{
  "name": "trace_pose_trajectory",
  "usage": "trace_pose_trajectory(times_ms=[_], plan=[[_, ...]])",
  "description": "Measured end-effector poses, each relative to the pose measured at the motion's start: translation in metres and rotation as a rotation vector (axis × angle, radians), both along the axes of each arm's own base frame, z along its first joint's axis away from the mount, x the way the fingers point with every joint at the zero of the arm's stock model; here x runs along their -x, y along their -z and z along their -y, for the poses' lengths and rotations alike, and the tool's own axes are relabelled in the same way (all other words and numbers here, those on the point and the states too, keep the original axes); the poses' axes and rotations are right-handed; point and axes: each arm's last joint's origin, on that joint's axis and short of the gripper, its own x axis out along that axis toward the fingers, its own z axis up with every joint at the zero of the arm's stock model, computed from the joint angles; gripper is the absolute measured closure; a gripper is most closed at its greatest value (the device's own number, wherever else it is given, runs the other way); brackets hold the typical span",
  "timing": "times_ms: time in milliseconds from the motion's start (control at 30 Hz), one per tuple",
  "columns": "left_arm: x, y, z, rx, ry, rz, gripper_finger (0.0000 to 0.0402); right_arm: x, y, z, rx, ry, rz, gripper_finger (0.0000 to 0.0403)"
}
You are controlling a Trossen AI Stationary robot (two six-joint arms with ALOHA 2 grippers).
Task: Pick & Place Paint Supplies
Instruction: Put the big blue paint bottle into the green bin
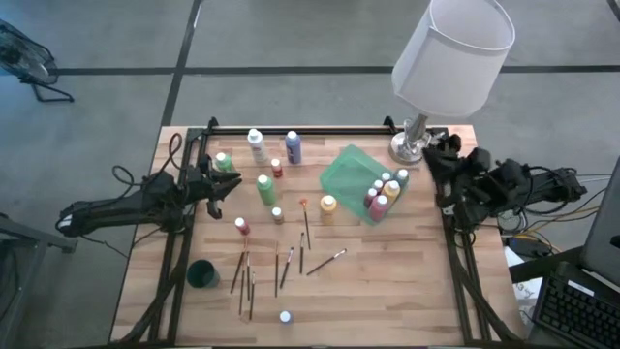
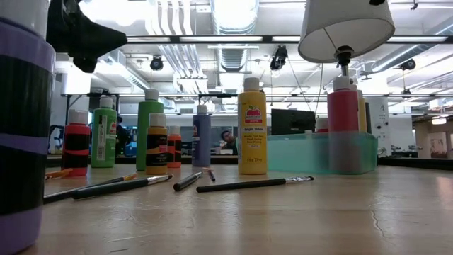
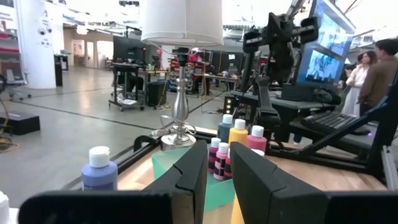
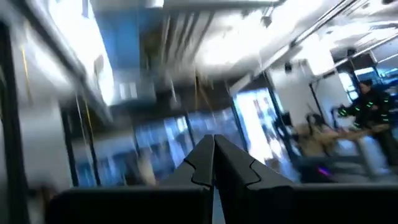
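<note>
With its fingers (image 3: 193, 180) narrowly parted and empty, the left gripper (image 1: 232, 184) risks toppling the crowded green paint bottle (image 1: 264, 188), while the right gripper (image 1: 448, 165) moves pinched closed.

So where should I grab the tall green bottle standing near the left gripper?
Grip the green bottle across its round body, below the white cap, coming in from the left gripper's side. It stands upright with bare table on that side; a small bottle stands close on the other.
</note>
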Motion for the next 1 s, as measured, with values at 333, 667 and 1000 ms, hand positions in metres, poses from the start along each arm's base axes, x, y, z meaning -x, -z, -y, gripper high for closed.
trace_pose_trajectory(times_ms=[333,667,1000], plan=[[0.000,-0.001,0.000,0.052,0.004,0.019,0.0326,-0.097,-0.046,-0.019,0.170,0.000,-0.927,0.0394],[0.000,-0.002,0.000,0.044,0.003,0.018,0.0326,-0.149,-0.050,-0.025,0.117,0.043,-1.594,0.0334],[0.000,0.000,0.000,0.043,0.003,0.009,0.0326,-0.128,-0.044,-0.012,0.068,-0.042,-1.231,0.0387]])
